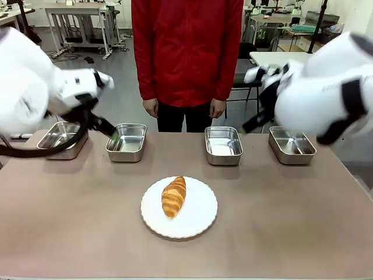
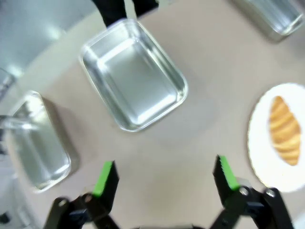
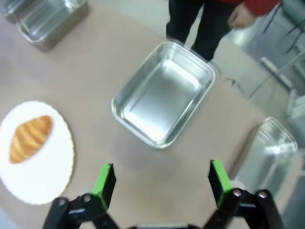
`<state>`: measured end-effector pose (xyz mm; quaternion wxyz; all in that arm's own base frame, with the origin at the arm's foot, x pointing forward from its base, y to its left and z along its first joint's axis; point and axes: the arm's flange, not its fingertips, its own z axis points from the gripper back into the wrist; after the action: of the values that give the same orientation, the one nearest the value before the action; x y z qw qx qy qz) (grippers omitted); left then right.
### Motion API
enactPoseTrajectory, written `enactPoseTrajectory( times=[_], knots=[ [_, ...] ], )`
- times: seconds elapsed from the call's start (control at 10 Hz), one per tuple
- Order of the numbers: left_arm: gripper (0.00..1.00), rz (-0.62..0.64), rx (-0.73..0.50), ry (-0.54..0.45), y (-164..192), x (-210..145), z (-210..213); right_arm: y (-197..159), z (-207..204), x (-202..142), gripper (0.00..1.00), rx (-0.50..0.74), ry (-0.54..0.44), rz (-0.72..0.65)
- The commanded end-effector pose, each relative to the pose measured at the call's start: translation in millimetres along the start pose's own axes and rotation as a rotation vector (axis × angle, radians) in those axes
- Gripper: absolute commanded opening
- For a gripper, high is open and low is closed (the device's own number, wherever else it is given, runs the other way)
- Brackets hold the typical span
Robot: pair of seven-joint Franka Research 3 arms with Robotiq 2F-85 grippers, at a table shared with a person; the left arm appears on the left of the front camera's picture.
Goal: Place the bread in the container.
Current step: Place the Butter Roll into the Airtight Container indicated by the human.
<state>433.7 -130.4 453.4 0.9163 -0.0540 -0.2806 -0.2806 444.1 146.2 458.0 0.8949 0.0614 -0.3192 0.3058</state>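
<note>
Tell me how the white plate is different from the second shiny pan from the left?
The plate is round and white; the pan is rectangular and shiny metal. The plate is nearly flat; the pan has raised walls. The plate holds the bread; the pan is empty. Both rest on the table.

Front camera at near bench (image 1: 70,221) edge faces person (image 1: 186,52) across it; wrist cameras look down from close above — all share plate (image 1: 201,221), bread (image 1: 173,196).
</note>
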Motion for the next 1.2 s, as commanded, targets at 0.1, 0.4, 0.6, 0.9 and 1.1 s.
enactPoseTrajectory(
  times=[0.1, 0.4, 0.6, 0.9, 1.1],
  knots=[
    [1.00, -0.085, -0.119, 0.077, 81.8, 32.2, 46.2, -98.7, 38.8, -0.3, 1.00, 0.156, -0.060, -0.022],
    [1.00, -0.276, -0.318, 0.048, 165.2, 23.3, 78.4, -167.2, 43.7, -33.5, 1.00, 0.235, -0.129, -0.023],
    [1.00, -0.286, -0.251, -0.085, 180.4, 11.5, 84.6, -175.2, 39.5, -44.2, 1.00, 0.167, -0.266, 0.020],
    [1.00, -0.265, -0.258, 0.022, 161.2, 14.7, 90.8, -163.3, 61.9, -44.0, 1.00, 0.207, -0.139, -0.047],
    [1.00, -0.273, -0.216, -0.037, 189.3, 0.9, 101.3, -184.8, 68.2, -54.2, 1.00, 0.186, -0.193, 0.054]
  ],
)
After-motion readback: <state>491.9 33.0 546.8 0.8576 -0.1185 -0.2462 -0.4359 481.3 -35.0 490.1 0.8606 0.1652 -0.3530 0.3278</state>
